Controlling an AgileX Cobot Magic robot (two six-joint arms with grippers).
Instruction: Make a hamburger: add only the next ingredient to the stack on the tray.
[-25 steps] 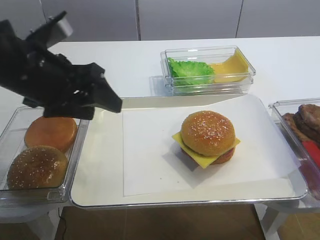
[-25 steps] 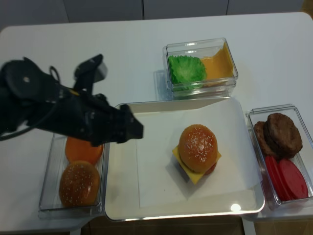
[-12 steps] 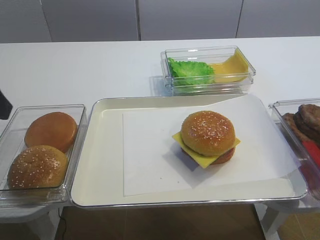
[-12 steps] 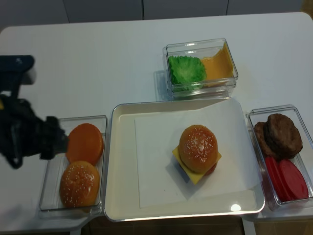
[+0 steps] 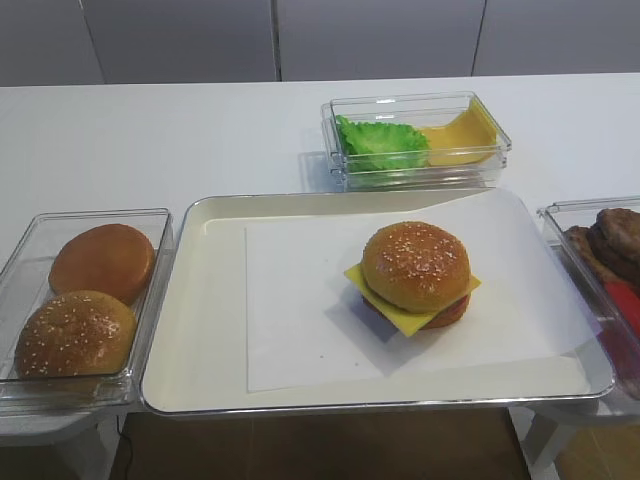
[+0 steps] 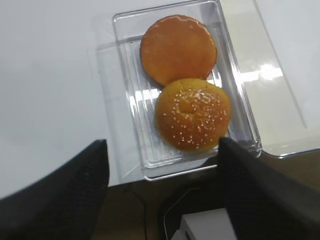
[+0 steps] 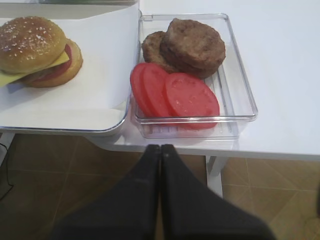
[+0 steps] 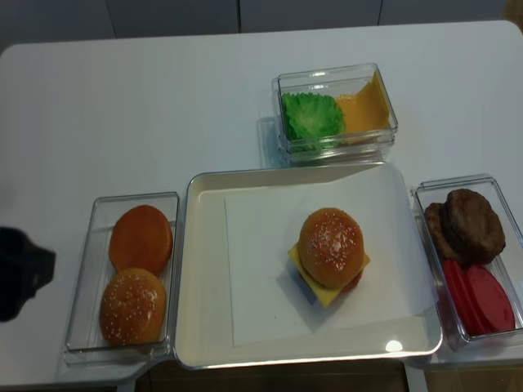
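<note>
Exterior high view: the tray [image 5: 200,340], lined with white paper [image 5: 300,320], carries the stack [image 5: 425,310], on which the sesame bun top [image 5: 416,264] already sits, at about 3 o'clock from the tray's centre. A clear box [image 5: 25,260] at 9 o'clock holds a smooth bun [image 5: 102,262] and a second seeded bun [image 5: 74,333]. No gripper shows.

Right wrist view: the right gripper [image 7: 160,150], at 6 o'clock, has its jaws pressed together and empty. Patties [image 7: 192,44] and tomato slices [image 7: 175,95] lie in a box beyond it.

Left wrist view: the left gripper [image 6: 162,165] stands wide, holding nothing, its fingers [image 6: 75,180] framing the bun box.

Realsense view: a dark part of the left arm [image 8: 20,273] sits at 9 o'clock, and lettuce [image 8: 311,114] lies at 12 o'clock.
</note>
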